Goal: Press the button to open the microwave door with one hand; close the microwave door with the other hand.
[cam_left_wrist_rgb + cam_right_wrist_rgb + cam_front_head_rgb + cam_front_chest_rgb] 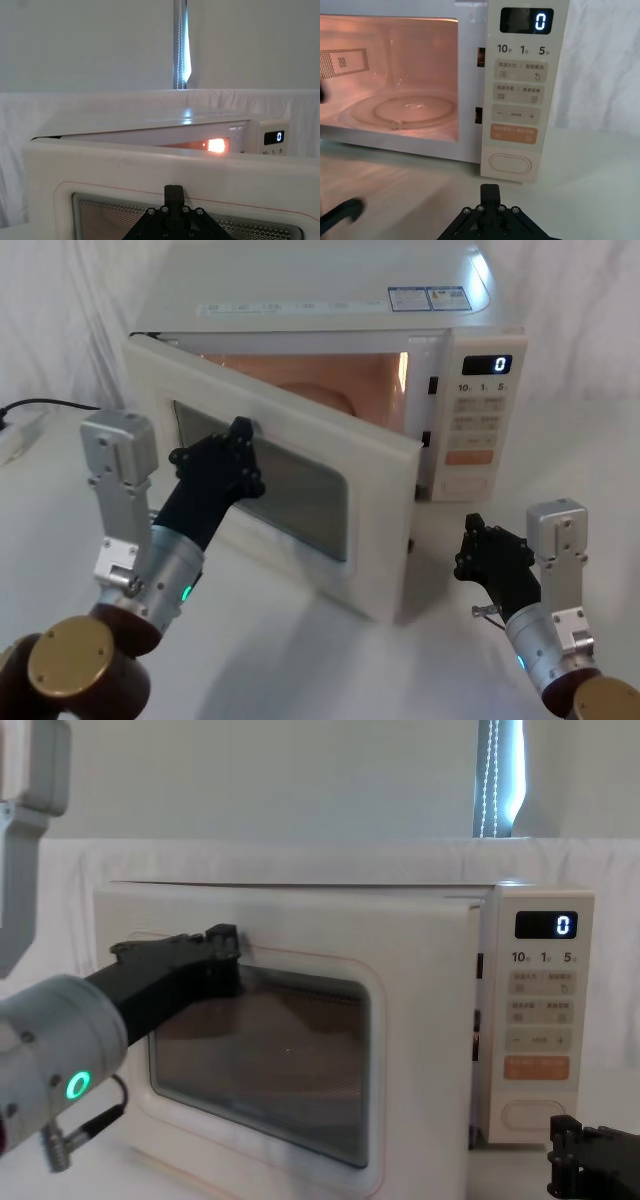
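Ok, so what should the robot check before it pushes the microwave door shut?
1. The microwave door is open: ok, swung partway out, with the lit cavity showing.
2. Left gripper is at the door: ok, on the front of its window near the upper edge.
3. Left gripper firmly touching the door: cannot tell.
4. Right gripper is out of the door's path: ok, low on the table in front of the control panel.
5. Right gripper is off the button: ok, there is a gap between them.
6. Nothing sticks out of the cavity: ok, just the glass turntable.

Left tool [235, 445] against microwave door [290, 530]
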`<control>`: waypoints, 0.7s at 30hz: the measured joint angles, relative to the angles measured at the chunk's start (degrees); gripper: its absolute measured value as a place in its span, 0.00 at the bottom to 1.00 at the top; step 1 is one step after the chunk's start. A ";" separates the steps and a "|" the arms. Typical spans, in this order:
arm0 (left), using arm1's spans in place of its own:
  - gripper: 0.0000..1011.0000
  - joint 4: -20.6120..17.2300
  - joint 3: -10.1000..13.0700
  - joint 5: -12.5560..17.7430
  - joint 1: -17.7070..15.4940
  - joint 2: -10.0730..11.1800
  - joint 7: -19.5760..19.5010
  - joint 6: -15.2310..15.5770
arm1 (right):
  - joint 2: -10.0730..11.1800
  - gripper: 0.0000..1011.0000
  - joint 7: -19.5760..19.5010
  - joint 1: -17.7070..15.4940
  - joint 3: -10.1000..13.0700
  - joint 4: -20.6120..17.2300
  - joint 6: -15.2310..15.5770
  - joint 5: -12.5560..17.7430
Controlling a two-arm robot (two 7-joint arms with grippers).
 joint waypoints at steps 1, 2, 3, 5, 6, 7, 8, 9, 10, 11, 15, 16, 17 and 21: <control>0.00 0.15 0.09 -0.03 -0.16 -0.11 0.00 -0.03 | 0.00 0.00 0.00 0.00 0.00 0.00 0.00 0.00; 0.00 0.35 0.20 -0.08 -0.38 -0.25 -0.01 -0.07 | 0.00 0.00 0.00 0.00 0.00 0.00 0.00 0.00; 0.00 0.55 0.30 -0.14 -0.58 -0.39 -0.02 -0.09 | 0.00 0.00 0.00 0.00 0.00 0.00 0.00 0.00; 0.00 1.08 0.52 -0.30 -1.14 -0.69 -0.03 -0.09 | 0.00 0.00 0.00 0.00 0.00 0.00 0.00 0.00; 0.00 1.36 0.65 -0.37 -1.45 -0.82 -0.06 -0.08 | 0.00 0.00 0.00 0.00 0.00 0.00 0.00 0.00; 0.00 1.90 0.84 -0.46 -1.93 -1.06 -0.09 -0.07 | 0.00 0.00 0.01 0.00 0.00 0.00 0.00 0.00; 0.00 2.23 0.94 -0.54 -2.22 -1.18 -0.12 -0.04 | 0.00 0.00 0.00 0.00 0.00 0.00 0.00 0.00; 0.00 2.52 1.01 -0.60 -2.47 -1.29 -0.14 -0.03 | 0.00 0.00 0.00 0.00 0.00 0.00 0.00 0.00; 0.00 2.75 1.08 -0.65 -2.66 -1.37 -0.16 -0.01 | 0.00 0.00 0.00 0.00 0.00 0.00 0.00 0.00; 0.00 3.36 1.25 -0.78 -3.25 -1.60 -0.20 0.02 | 0.00 0.00 0.00 0.00 -0.01 0.00 0.00 0.00; 0.00 4.75 1.64 -0.89 -4.50 -2.07 -0.24 0.04 | 0.00 0.00 0.00 0.00 0.00 0.00 0.00 0.00; 0.00 5.07 1.70 -0.90 -4.79 -2.17 -0.24 0.05 | 0.00 0.00 0.00 0.00 0.00 0.00 0.00 0.00; 0.00 5.42 1.76 -0.91 -5.11 -2.29 -0.24 0.05 | 0.00 0.00 0.00 0.00 0.00 0.00 0.00 0.00; 0.00 7.29 2.08 -0.93 -6.64 -2.88 -0.21 0.02 | 0.00 0.00 0.00 0.00 0.00 0.00 0.00 0.00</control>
